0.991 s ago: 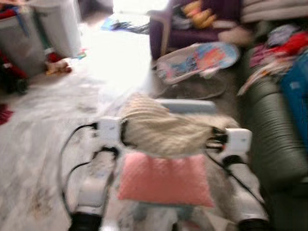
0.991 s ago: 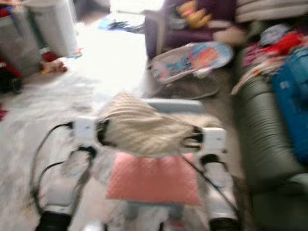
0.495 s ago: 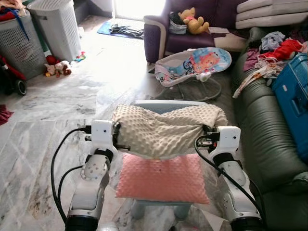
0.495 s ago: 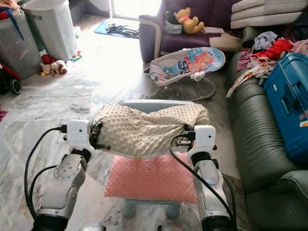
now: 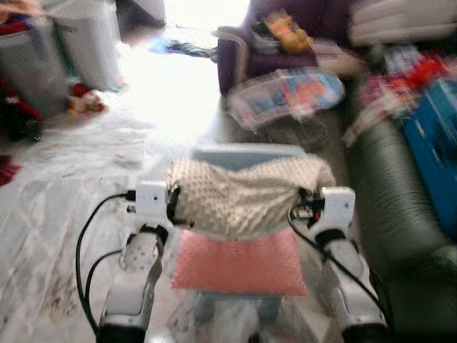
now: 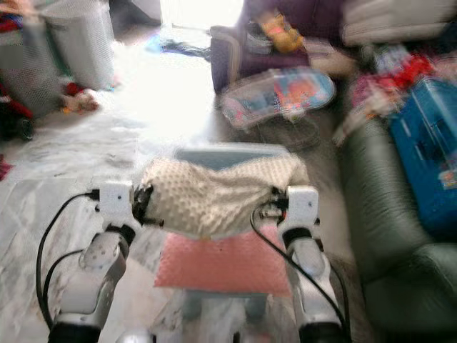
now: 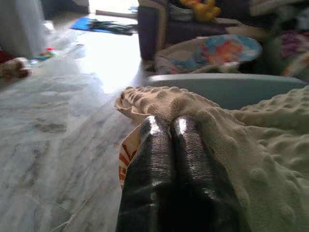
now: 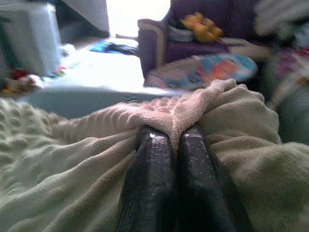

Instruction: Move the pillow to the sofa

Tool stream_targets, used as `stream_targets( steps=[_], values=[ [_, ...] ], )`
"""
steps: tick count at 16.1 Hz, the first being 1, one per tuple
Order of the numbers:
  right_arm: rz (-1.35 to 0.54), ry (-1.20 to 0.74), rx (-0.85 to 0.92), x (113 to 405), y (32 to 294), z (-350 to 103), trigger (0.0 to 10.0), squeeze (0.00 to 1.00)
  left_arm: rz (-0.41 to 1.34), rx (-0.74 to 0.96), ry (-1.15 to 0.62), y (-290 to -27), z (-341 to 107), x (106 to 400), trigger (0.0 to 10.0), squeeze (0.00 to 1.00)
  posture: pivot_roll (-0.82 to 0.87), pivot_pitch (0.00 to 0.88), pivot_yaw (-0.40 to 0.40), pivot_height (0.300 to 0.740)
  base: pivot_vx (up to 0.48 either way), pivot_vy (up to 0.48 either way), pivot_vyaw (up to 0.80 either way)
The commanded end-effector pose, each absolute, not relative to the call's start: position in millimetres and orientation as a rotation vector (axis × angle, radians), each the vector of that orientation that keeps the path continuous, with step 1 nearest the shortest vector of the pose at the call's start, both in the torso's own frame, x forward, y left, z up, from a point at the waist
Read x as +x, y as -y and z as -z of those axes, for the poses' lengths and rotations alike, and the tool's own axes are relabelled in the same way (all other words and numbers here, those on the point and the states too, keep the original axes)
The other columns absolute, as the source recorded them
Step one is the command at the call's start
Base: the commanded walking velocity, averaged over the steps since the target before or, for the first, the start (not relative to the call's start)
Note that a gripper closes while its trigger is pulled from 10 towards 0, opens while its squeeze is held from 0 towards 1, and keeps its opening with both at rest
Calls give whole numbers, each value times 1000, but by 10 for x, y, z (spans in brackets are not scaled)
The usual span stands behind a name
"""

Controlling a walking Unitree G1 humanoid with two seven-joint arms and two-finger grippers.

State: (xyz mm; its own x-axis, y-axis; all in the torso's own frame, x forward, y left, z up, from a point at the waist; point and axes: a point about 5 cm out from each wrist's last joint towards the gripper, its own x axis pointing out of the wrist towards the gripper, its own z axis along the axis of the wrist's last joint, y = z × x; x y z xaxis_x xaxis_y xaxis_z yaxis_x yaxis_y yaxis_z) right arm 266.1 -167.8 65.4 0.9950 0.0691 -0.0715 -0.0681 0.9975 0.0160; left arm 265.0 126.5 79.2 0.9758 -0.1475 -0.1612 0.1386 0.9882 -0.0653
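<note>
in the middle of the frame the left gripper (image 7: 169, 133) and right gripper (image 8: 169, 140) are each clamped on an end of the bumpy cream pillow (image 5: 246, 193), held above a pink cushion (image 5: 239, 261), with the green sofa (image 5: 400, 214) at the right.

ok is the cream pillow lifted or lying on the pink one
Lifted: the cream pillow sags between left gripper and right gripper, both shut on its ends, above the pink pillow.

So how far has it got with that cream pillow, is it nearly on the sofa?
Done: both grippers, left and right, are pinched on the cream pillow, held up above the pink cushion. In hand: carrying it. Left: the green sofa to the robot's right has not received it yet.
</note>
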Motion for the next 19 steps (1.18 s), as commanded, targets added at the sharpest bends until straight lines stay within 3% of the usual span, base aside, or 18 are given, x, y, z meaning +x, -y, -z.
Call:
stream_targets(
  steps=[1,12,19],
  values=[
    [-55,-59,15,2649,1705,-687,10000,0,170,-54,-147,-1215,-848,2656,10000,0,-8,0,-37,740,-281,0,-800],
    [-54,-65,14,2643,1712,-687,10000,0,175,-67,-165,-1208,-841,2651,10000,0,-13,0,-36,740,-290,0,-596],
    [-55,-73,14,2639,1715,-686,10000,0,171,-70,-176,-1218,-839,2649,10000,0,-12,0,-37,740,-290,0,0]
  ],
)
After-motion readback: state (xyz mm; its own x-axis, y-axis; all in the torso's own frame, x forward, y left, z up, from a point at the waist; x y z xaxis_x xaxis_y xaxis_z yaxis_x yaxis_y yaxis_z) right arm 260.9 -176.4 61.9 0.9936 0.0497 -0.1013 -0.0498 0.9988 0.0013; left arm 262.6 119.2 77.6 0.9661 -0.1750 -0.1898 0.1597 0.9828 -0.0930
